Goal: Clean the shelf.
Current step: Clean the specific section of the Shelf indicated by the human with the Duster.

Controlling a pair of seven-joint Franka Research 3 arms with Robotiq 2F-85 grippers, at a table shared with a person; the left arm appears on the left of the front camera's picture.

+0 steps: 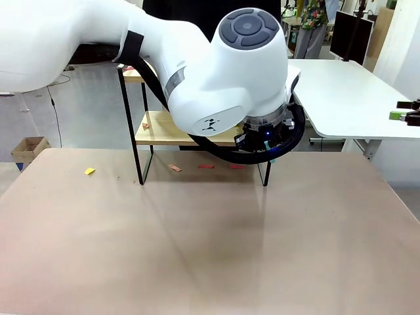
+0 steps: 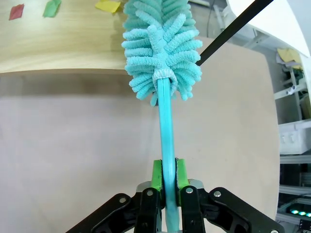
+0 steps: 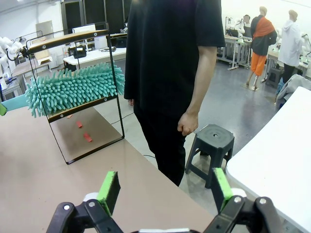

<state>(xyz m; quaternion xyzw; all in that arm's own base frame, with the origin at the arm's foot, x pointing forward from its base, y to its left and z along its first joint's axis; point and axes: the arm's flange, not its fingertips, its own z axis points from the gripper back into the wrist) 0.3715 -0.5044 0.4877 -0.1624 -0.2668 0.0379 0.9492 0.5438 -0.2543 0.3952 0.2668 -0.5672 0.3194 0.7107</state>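
The shelf (image 1: 154, 128) stands at the table's far side, mostly behind my left arm (image 1: 223, 72). In the left wrist view my left gripper (image 2: 166, 177) is shut on the teal handle of a fluffy teal duster (image 2: 163, 43). The duster's head lies over the edge of the shelf's lower wooden board (image 2: 53, 48), beside red, green and yellow paper scraps (image 2: 108, 6). The right wrist view shows the duster head (image 3: 73, 88) resting on the lower board of the shelf (image 3: 68, 38). My right gripper (image 3: 165, 189) is open and holds nothing, off the table's right side.
Paper scraps lie on the table, a yellow one (image 1: 89, 171) and red ones (image 1: 206, 166) under the shelf. A person in black (image 3: 170, 73) stands beside the shelf, with a dark stool (image 3: 210, 145) near them. A white desk (image 1: 348, 98) is at the right.
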